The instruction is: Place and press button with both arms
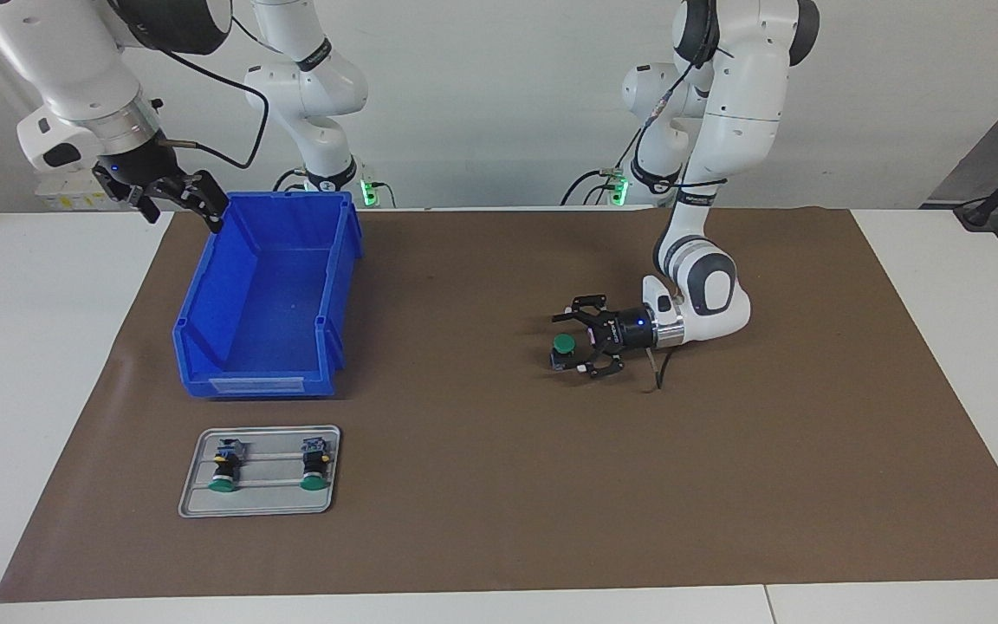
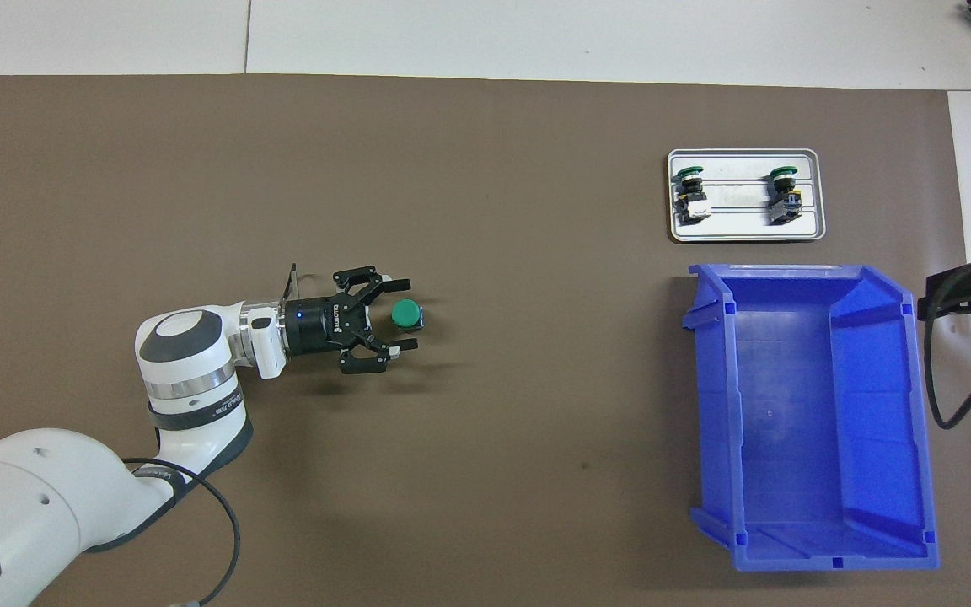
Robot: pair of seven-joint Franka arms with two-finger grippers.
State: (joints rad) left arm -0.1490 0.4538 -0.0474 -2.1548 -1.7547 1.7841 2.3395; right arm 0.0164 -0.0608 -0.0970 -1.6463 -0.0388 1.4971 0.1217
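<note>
I see the button standing green cap up on the brown mat, near its middle and well clear of every edge, presumably so either arm can come down on the cap. My left gripper lies level just above the mat, fingers spread either side of the button, not clamping it. My right gripper waits, fingers apart, over the mat's edge by the blue bin. Two spare buttons lie on the grey tray, untouched.

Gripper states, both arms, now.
Left gripper: open, low around the button standing on the mat, not gripping it.
Right gripper: open, empty, over the blue bin's corner.
</note>
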